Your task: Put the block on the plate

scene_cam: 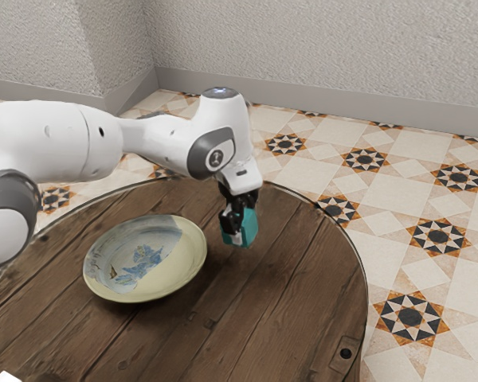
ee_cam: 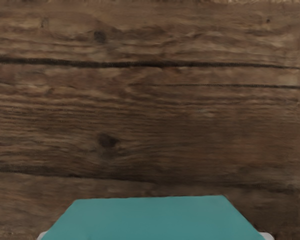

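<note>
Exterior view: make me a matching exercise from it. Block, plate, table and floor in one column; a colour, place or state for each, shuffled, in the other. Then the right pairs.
Column one:
1. Block
2. Plate
3. Table
4. Floor

Column two:
A. Pale, with dark and orange star patterns
B. Round, of brown wood
C. Teal, held in the gripper
D. Cream-rimmed, with a blue pattern inside

Right pairs: 1-C, 2-D, 3-B, 4-A

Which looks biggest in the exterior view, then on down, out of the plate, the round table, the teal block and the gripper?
1. Round table
2. Plate
3. Teal block and gripper: too alike to rank
</note>
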Motion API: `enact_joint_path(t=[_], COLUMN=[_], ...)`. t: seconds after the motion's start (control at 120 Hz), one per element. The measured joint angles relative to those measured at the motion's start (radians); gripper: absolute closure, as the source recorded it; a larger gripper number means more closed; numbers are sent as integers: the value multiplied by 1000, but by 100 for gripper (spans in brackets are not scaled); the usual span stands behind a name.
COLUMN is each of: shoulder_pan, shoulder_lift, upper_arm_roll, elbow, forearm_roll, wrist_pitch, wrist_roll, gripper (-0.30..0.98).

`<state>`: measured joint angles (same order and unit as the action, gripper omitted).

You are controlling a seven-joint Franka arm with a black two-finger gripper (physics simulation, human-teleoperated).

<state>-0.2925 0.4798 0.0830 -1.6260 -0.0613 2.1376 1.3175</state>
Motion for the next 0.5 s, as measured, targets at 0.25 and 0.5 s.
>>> enact_joint_path(t=[0.25,0.5], shoulder_pan=[113,198], shoulder_lift=[-269,-229], upper_arm_roll=[9,64], elbow=[-305,-344], forearm_roll=[7,45], wrist_pitch=[-32,-35], wrist_roll=[11,20], gripper=[31,31])
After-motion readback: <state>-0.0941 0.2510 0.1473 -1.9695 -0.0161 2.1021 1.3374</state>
